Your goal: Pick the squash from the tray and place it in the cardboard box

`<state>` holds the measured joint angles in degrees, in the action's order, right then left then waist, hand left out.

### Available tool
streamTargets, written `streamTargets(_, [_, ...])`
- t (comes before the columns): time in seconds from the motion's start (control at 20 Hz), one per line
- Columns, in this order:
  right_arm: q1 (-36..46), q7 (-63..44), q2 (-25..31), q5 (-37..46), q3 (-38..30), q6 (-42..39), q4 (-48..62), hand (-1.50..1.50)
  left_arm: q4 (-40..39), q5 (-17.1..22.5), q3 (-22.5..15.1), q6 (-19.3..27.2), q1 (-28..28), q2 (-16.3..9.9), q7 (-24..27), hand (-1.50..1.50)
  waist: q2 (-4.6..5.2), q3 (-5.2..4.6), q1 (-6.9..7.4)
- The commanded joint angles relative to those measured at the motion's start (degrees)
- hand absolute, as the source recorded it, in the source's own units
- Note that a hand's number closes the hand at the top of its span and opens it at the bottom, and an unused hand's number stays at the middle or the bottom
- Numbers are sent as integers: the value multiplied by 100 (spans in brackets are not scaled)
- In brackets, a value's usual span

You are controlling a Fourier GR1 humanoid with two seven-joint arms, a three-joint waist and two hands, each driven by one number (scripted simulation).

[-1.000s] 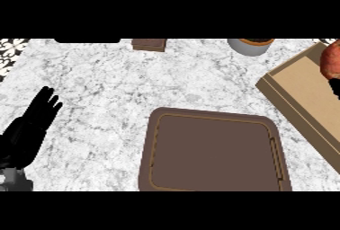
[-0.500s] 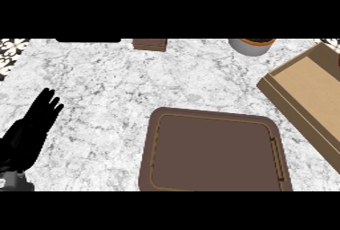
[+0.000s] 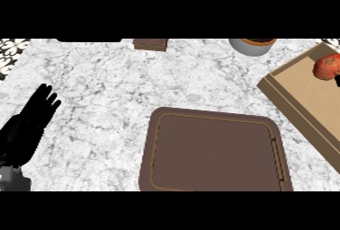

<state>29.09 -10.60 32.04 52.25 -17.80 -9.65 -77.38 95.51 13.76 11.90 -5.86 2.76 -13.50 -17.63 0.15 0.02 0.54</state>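
Closest to the robot was the brown tray (image 3: 216, 155), sitting flat on the white marbled counter (image 3: 106, 81) with nothing on it. Everything else is easiest to place off that tray.

Off to the tray's left, well apart from it and down by the near edge of the view, was the left hand (image 3: 26, 126). Its black fingers were straight and held close together, pointing away from the robot, not holding anything. It just sat there above the counter, resting.

To the tray's right and a bit farther back was the cardboard box (image 3: 302, 96), lying at a slant and running off the right edge of the view. The orange-red squash (image 3: 328, 66) was already in the box, up at its far end, well away from the tray. A small dark shape showed right beside the squash at the picture's edge, the tip of the black right hand. The rest of the right hand didn't show anywhere.

Farthest from the tray, along the back of the counter, were a grey pot (image 3: 252, 46) with a brown rim and a small brown block (image 3: 150, 44).
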Motion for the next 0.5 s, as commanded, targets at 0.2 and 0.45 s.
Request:
streamTargets(0.2, [285, -29, 148, -247, -398, -277, 1824, -150, -80, -71, -6, -65, 20, -22, 51, 0, 21, 2, 41])
streamTargets(0.45, [-118, 705, -164, -443, -191, 17, 1785, -150, 33, -130, 3, -5, -91, 84, 70, 0, -12, 0, -18])
